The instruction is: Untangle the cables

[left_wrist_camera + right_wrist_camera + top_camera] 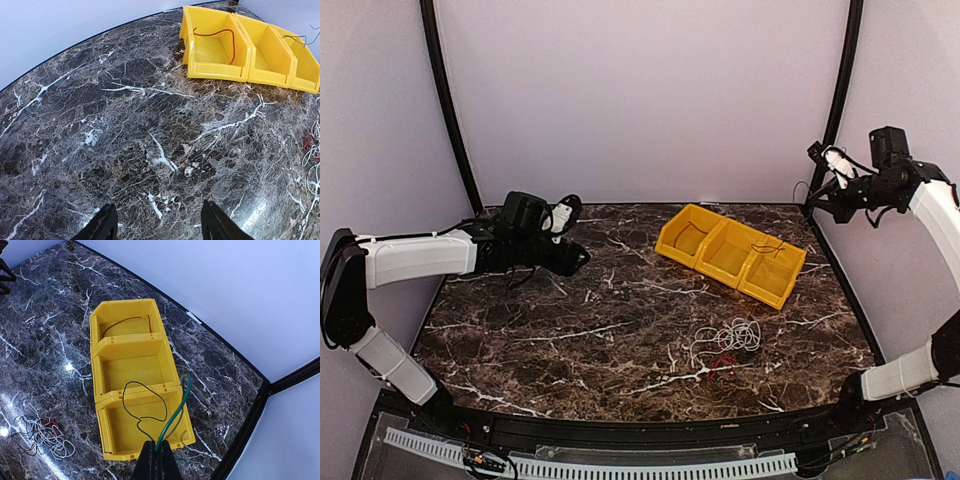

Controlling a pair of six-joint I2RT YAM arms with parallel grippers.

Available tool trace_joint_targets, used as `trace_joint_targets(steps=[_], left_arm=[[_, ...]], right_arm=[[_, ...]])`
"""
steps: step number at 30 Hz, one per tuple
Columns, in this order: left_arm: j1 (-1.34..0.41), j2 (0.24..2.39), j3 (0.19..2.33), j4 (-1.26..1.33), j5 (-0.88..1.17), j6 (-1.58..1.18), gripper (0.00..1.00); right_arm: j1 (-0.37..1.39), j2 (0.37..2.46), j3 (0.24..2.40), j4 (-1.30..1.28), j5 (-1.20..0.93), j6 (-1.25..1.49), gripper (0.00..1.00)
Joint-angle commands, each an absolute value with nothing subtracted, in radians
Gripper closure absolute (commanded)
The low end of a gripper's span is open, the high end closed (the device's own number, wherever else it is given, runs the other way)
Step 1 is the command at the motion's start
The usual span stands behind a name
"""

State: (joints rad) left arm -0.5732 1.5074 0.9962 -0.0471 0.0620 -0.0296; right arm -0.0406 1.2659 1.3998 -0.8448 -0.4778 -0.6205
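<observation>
The tangled cables (pixel 728 342) lie on the marble table in front of the bins: white loops with some red and black strands. They also show in the right wrist view (pixel 42 434) and at the right edge of the left wrist view (pixel 312 150). My right gripper (pixel 156 454) is shut on a thin green wire (pixel 176 412) and holds it above the nearest yellow bin (pixel 112 452). In the top view this gripper (pixel 820 203) is high at the right. My left gripper (pixel 159 227) is open and empty, low over the table at the far left (pixel 578 257).
Three joined yellow bins (pixel 672 235) stand at the back right. The left bin holds a red wire (pixel 220 34); the middle one (pixel 100 367) looks empty. Black frame posts (pixel 840 90) stand at the back corners.
</observation>
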Motion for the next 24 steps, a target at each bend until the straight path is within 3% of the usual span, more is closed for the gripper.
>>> trace_joint_targets(steps=[1, 12, 24], left_arm=[[-0.566, 1.490, 1.019, -0.057, 0.058, -0.021, 0.41], [-0.568, 1.483, 1.017, -0.059, 0.060, -0.021, 0.41], [-0.567, 1.481, 1.014, -0.061, 0.063, -0.021, 0.41]], right_arm=[[-0.050, 1.268, 1.405, -0.911, -0.431, -0.690, 1.00], [-0.052, 1.300, 1.430, -0.997, -0.360, -0.764, 1.00], [-0.049, 1.435, 1.417, -0.970, -0.435, -0.734, 1.00]])
